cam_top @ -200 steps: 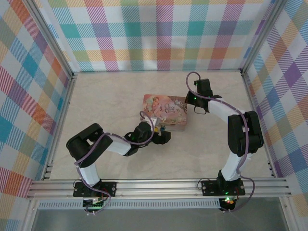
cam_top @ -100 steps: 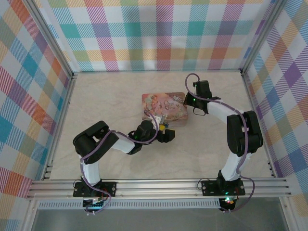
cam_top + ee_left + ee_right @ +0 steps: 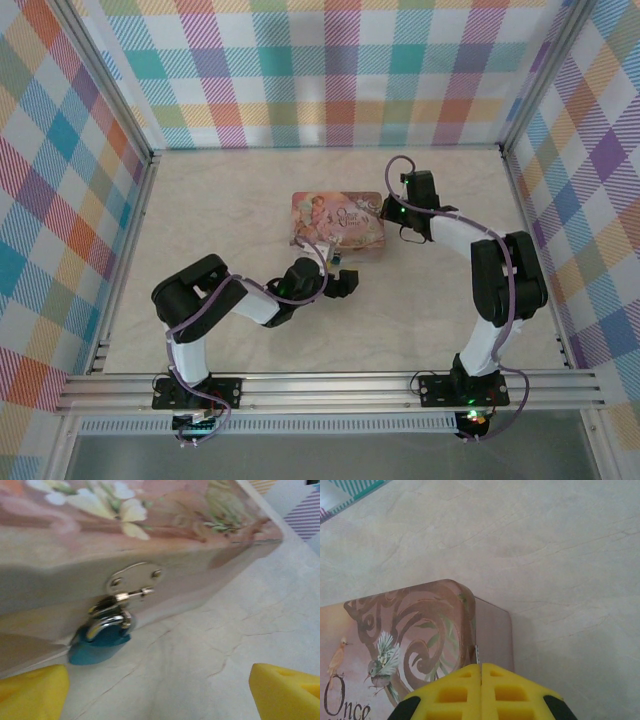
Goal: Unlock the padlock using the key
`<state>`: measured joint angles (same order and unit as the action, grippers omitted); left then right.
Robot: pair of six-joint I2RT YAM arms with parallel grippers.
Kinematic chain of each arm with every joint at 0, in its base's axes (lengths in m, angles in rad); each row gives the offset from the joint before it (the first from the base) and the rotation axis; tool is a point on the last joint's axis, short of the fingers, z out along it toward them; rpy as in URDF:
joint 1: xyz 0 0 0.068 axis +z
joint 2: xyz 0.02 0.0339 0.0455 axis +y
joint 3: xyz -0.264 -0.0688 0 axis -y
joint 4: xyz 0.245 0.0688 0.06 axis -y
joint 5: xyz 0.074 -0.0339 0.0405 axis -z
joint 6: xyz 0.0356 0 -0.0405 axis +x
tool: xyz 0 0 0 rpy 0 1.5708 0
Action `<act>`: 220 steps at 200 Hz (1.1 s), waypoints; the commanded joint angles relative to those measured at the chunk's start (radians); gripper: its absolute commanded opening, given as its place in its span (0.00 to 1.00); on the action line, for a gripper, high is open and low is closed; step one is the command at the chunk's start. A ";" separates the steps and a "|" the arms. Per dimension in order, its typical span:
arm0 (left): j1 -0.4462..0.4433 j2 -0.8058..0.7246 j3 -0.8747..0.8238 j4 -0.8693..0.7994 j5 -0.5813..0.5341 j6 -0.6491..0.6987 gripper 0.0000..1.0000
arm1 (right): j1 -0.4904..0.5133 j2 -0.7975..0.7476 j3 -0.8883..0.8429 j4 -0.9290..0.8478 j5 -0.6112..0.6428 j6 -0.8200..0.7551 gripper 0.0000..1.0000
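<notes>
Marbled tabletop (image 3: 220, 200): your left gripper (image 3: 159, 692) gapes before the teal padlock (image 3: 100, 642); your right gripper (image 3: 481, 672) pinches the key (image 3: 477, 654) above the pink tin (image 3: 410, 645).

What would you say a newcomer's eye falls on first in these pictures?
Probably the pink illustrated tin box at the middle of the pale table, framed by pastel plaid walls. Next, the small blue padlock hanging from the tin's silver hasp, facing the open left gripper. The right gripper sits shut over the tin's corner, a thin grey metal key poking from its yellow fingertips.
</notes>
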<state>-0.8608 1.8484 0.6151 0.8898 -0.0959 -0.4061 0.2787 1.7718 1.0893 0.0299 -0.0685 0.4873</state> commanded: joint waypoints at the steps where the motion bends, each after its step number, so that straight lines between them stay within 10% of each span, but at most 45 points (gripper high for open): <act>1: -0.013 -0.041 -0.027 0.017 -0.096 0.008 0.93 | 0.037 -0.040 -0.034 0.008 -0.043 0.029 0.00; 220: 0.135 -0.108 -0.038 0.116 0.321 -0.038 0.76 | 0.113 -0.123 -0.140 0.069 -0.017 0.079 0.00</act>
<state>-0.7589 1.8153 0.5766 0.9409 0.1291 -0.4080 0.3798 1.6890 0.9672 0.0914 -0.0505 0.5617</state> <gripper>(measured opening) 0.763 0.058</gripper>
